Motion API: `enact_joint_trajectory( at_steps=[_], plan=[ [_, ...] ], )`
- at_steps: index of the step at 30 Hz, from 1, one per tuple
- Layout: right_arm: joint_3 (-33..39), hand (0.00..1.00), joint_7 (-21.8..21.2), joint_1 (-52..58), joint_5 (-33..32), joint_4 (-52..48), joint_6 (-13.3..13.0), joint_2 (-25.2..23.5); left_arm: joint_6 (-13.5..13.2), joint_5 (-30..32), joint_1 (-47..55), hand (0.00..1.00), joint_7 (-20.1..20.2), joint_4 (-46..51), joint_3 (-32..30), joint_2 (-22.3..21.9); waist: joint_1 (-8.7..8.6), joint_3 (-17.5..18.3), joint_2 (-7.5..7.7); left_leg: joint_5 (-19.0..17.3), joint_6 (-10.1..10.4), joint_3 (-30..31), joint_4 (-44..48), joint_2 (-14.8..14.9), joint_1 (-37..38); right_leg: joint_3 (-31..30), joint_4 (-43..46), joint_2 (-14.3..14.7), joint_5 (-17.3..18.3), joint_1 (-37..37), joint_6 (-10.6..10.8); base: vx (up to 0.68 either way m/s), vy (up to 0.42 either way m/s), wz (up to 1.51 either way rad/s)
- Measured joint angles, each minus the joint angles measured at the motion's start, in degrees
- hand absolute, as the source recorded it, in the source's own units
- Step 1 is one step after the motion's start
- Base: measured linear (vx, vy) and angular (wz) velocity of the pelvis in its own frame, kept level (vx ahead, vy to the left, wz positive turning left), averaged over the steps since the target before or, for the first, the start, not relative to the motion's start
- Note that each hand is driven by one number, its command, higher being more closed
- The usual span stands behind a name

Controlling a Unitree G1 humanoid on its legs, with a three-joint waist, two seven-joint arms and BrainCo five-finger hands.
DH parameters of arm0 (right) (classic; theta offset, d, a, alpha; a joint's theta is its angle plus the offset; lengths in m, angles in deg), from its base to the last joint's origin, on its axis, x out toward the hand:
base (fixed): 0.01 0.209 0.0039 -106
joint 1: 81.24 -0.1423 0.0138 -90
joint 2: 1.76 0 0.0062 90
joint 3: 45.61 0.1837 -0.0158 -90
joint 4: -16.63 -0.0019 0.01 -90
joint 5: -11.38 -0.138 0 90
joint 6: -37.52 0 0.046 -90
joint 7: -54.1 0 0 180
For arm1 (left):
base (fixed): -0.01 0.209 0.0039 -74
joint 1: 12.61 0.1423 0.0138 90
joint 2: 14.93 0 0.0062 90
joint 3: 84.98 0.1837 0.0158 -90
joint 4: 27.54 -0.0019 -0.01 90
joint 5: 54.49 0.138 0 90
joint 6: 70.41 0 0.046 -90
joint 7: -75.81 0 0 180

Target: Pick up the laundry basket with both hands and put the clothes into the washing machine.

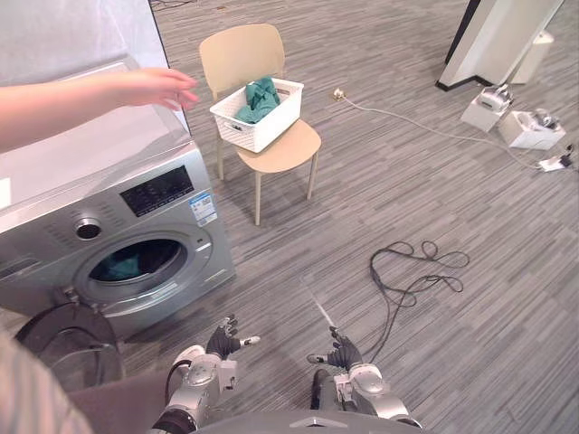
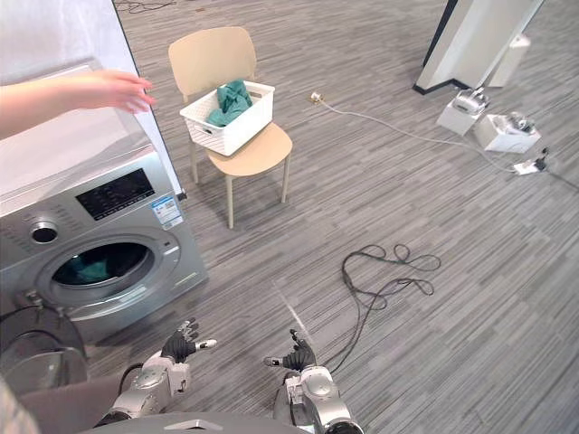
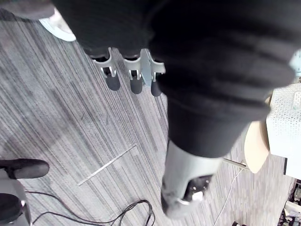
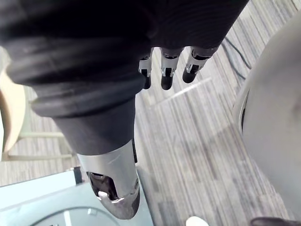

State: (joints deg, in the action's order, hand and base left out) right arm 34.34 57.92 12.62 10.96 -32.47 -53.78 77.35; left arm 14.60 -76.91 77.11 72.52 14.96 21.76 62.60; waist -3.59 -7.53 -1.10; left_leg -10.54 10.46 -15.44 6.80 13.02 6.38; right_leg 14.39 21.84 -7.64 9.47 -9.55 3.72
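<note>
Laundry basket [image 1: 277,123]: white, on the seat of a beige chair [image 1: 291,150], well away from both hands. Teal clothes [image 1: 258,99] are piled inside it. Floor [image 1: 425,208] is grey plank-pattern, open room, with a white pillar base [image 1: 498,41] far right. Silver washing machine [image 1: 185,237] stands left of the chair, its door [image 1: 65,347] swung open; probably a teal item in the drum [image 1: 125,265], hard to confirm. A person's hand [image 1: 161,88] reaches over the machine top. White cord [image 1: 425,129] runs to small white units [image 1: 516,119] by the pillar. Left hand [image 1: 223,343] and right hand [image 1: 345,353] are low over the floor, fingers spread, holding nothing.
</note>
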Motion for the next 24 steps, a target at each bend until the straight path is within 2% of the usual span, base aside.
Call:
enact_joint_trajectory(
  at_steps=[1, 3, 4, 5, 6, 7, 8, 9, 10, 12, 13, 14, 15, 16, 17, 19, 21, 22, 23, 24],
  plan=[
    [0.0, 0.00, 0.0, 0.3, -0.2, -0.1, -0.1, 0.0, 0.0, -0.1, 0.3, 0.00, 0.0, 0.0, -1.0, -0.2, -0.20, 0.8, -0.63, -1.0, 0.4, 1.4, 2.4, 2.6, -0.6, 1.7, 0.8, 1.7, 2.1, 0.7, -0.8, 0.31, -0.279, 0.29],
    [-0.1, 0.00, 0.1, 0.2, -0.3, 0.1, -0.2, -0.4, -0.1, -1.3, 1.5, 0.00, 0.0, 0.4, -2.5, -0.1, 0.48, 1.8, -0.91, -1.0, 0.2, 2.7, 9.9, 5.7, -3.0, 2.8, 0.5, 4.2, 3.2, 2.5, -1.8, 0.34, -0.273, 0.15],
    [-0.1, 0.00, 0.2, -0.1, -0.3, 0.1, -0.4, -0.5, -0.1, -2.2, 2.7, 0.00, 0.0, 1.5, -3.7, -0.3, 0.82, 1.6, -1.25, -0.3, -1.3, 4.4, 19.4, 8.1, -6.7, 3.4, -1.3, 5.9, 3.4, 5.1, -2.3, 0.25, -0.238, -0.02],
    [-0.1, 0.00, 0.3, -0.1, -0.3, 0.1, -0.5, -0.6, -0.1, -2.3, 3.3, 0.00, 0.0, 2.0, -4.4, -0.2, 1.14, 1.6, -1.39, 0.9, -3.2, 4.9, 24.5, 9.3, -8.5, 3.5, -2.4, 6.8, 3.5, 6.7, -2.6, 0.32, -0.297, -0.18],
    [-0.4, 0.00, 0.5, 0.0, -0.4, 0.1, -1.0, -0.6, -0.1, -2.7, 4.2, 0.00, 0.1, 2.0, -5.6, -0.3, 2.02, 1.1, -2.28, 5.8, -9.2, 4.8, 35.8, 12.7, -12.1, 3.1, -6.0, 9.0, 2.9, 10.9, -3.6, 0.32, -0.245, -0.54],
    [-0.4, 0.00, 0.6, -0.1, -0.5, 0.1, -1.1, -0.6, -0.1, -3.2, 4.9, 0.00, 0.0, 2.0, -6.4, -0.5, 3.58, 0.6, -3.06, 8.1, -11.4, 4.1, 46.7, 15.9, -15.5, 1.2, -8.9, 10.4, 2.6, 14.8, -4.7, 0.31, -0.216, -0.68],
    [-0.3, 0.00, 0.7, -0.2, -0.6, 0.1, -1.1, -0.4, -0.1, -3.3, 5.2, 0.00, 0.0, 2.1, -6.5, -0.9, 4.10, 0.5, -3.40, 6.7, -11.6, 3.7, 51.4, 16.6, -17.0, 0.2, -9.8, 10.7, 2.5, 15.9, -4.8, 0.40, -0.136, -0.93],
    [1.4, 0.00, 2.3, -1.0, -1.9, -0.1, -1.0, -0.1, 0.0, -3.4, 5.9, 0.00, -0.1, 3.0, -6.6, -2.3, 4.70, 0.3, -4.29, 2.9, -11.4, 1.7, 58.7, 15.2, -20.7, -2.1, -12.0, 10.0, 2.5, 19.1, -4.8, 0.34, -0.061, -0.67],
    [1.8, 0.00, 2.9, -1.2, -2.1, -0.5, -1.0, -0.1, 0.0, -3.4, 6.2, 0.00, -0.1, 3.9, -6.5, -2.6, 4.65, 0.3, -4.28, 1.8, -11.2, 0.9, 58.8, 14.0, -22.0, -2.8, -12.8, 9.6, 2.5, 19.9, -4.8, 0.35, -0.026, -0.57],
    [2.5, 0.00, 3.4, -1.3, -2.3, -3.2, -0.9, -0.1, -0.1, -3.4, 6.5, 0.00, -0.1, 6.6, -6.4, -3.1, 4.77, 0.1, -4.19, -0.6, -10.5, -0.2, 55.9, 10.2, -25.5, -3.8, -14.4, 8.6, 2.5, 21.1, -4.8, 0.32, 0.074, -0.33],
    [2.6, 0.00, 4.7, -1.5, -3.7, -6.1, -1.0, -0.3, -0.2, -3.4, 6.5, 0.00, -0.2, 8.3, -5.4, -3.1, 5.24, -0.5, -4.06, -2.1, -9.9, -1.7, 50.4, 6.7, -27.9, -4.8, -15.6, 7.8, 2.5, 22.4, -4.8, 0.32, 0.098, -0.40],
    [2.9, 0.00, 5.1, -1.6, -4.1, -7.2, -1.1, -0.5, -0.2, -3.4, 6.5, 0.00, -0.2, 8.6, -5.1, -3.1, 5.29, -1.0, -4.09, -2.4, -9.9, -2.1, 47.0, 5.1, -28.6, -4.9, -16.1, 7.4, 2.6, 23.2, -4.8, 0.34, 0.131, -0.34],
    [3.9, 0.00, 5.5, -1.7, -5.1, -8.9, -1.2, -1.0, -0.3, -3.3, 6.2, 0.00, -0.1, 8.7, -4.6, -3.2, 5.30, -1.4, -3.89, -2.0, -9.7, -2.4, 39.8, 2.0, -29.0, -4.8, -16.9, 6.6, 3.2, 24.3, -3.8, 0.29, 0.129, -0.19],
    [4.8, 0.00, 6.8, -1.8, -6.6, -11.1, -2.0, -1.4, -0.3, -3.3, 6.1, 0.00, -0.1, 8.7, -3.7, -3.5, 5.30, -1.3, -4.33, 1.6, -8.9, -3.0, 26.5, -1.4, -29.0, -4.9, -17.7, 6.3, 4.6, 25.1, -1.6, 0.47, 0.203, -0.09],
    [6.4, 0.00, 7.7, -2.7, -7.2, -11.4, -2.6, -1.8, -0.2, -3.3, 5.6, 0.00, -0.1, 7.7, -3.1, -3.4, 5.36, -1.6, -4.38, 7.2, -12.5, -2.3, 20.9, -4.1, -28.1, -5.0, -18.8, 6.2, 6.0, 26.6, -0.9, 0.40, 0.170, 0.12],
    [7.5, 0.00, 9.5, -4.5, -8.3, -11.8, -3.2, -3.1, -0.1, -3.3, 4.1, 0.00, -0.3, 7.4, -3.1, -3.2, 4.93, -1.8, -1.99, 7.1, -13.5, -3.2, 17.9, -7.4, -27.7, -4.6, -18.3, 3.7, 4.8, 25.3, -1.6, 0.42, 0.179, 0.39],
    [8.0, 0.00, 10.1, -6.6, -8.3, -11.7, -3.5, -3.1, 0.0, -3.3, 3.3, 0.00, -0.3, 7.3, -2.6, -3.3, 5.69, -1.9, -1.83, 4.0, -14.9, -3.5, 19.0, -8.3, -27.1, -5.5, -14.5, 1.8, 3.9, 24.2, -1.0, 0.42, 0.213, 0.02],
    [8.0, 0.00, 10.1, -6.8, -8.2, -10.9, -4.0, -3.1, 0.0, -3.5, 3.6, 0.00, -0.3, 6.1, -2.5, -3.6, 6.09, -1.9, -1.82, 2.0, -15.0, -4.9, 18.9, -8.7, -24.2, -7.7, -5.9, 0.7, 4.2, 22.0, -0.4, 0.35, 0.194, -0.37],
    [8.0, 0.00, 10.0, -7.3, -8.1, -10.2, -4.1, -3.2, 0.3, -3.5, 4.1, 0.00, -0.3, 5.4, -1.1, -3.5, 6.08, -1.9, -1.77, 0.2, -14.5, -5.3, 17.8, -9.6, -20.6, -9.3, 7.8, -0.8, 2.0, 17.3, 3.1, 0.36, 0.190, -0.31],
    [8.2, 0.00, 10.0, -6.9, -7.4, -10.1, -4.1, -3.5, 0.4, -3.2, 4.1, 0.00, -0.2, 5.3, 0.2, -3.4, 5.63, -1.8, -1.61, -0.4, -14.3, -5.0, 17.4, -10.2, -18.8, -10.1, 15.0, -1.6, -1.0, 14.7, 6.8, 0.39, 0.162, 0.09]
  ],
)
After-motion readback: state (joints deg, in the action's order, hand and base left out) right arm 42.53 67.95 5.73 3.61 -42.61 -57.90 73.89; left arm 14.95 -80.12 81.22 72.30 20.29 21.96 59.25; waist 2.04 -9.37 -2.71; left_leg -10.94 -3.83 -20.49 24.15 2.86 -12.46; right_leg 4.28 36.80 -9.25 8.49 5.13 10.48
